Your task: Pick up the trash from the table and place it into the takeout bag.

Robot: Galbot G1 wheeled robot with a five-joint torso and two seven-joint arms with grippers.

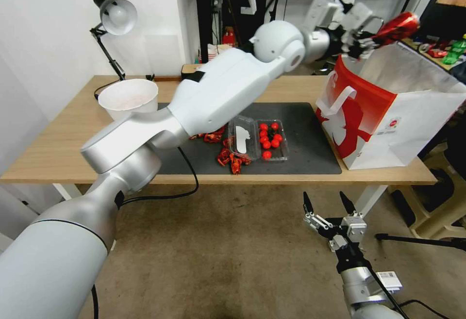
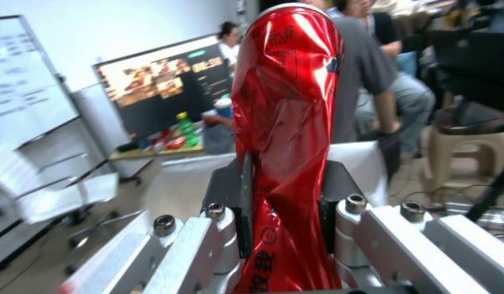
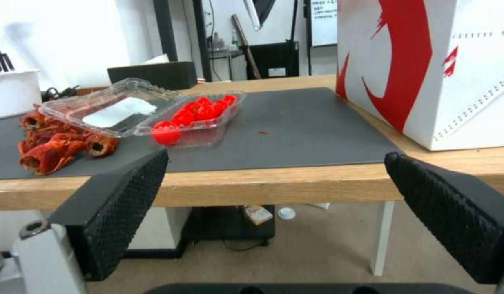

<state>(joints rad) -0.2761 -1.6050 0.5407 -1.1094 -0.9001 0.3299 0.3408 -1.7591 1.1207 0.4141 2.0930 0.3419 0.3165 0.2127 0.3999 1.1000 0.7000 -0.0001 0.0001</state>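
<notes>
Gripping a crushed red can (image 2: pixel 287 122), print unreadable, left tool (image 1: pixel 365 42) hovers over takeout bag (image 1: pixel 388 110); right tool (image 1: pixel 329 206) open, empty.

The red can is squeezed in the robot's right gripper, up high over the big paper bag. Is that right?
Not quite. The left gripper is the one squeezing the red can, up over the takeout bag. The head view shows it. The right gripper hangs open in front of the table's front edge, holding nothing.

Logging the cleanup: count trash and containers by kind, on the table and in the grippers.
Red can, held by left gripper above takeout bag: 1
White bowl: 1
Clear clamshell box: 1
Crayfish shell pile: 1
Takeout bag: 1
Total: 5
Right gripper holds nothing.
</notes>
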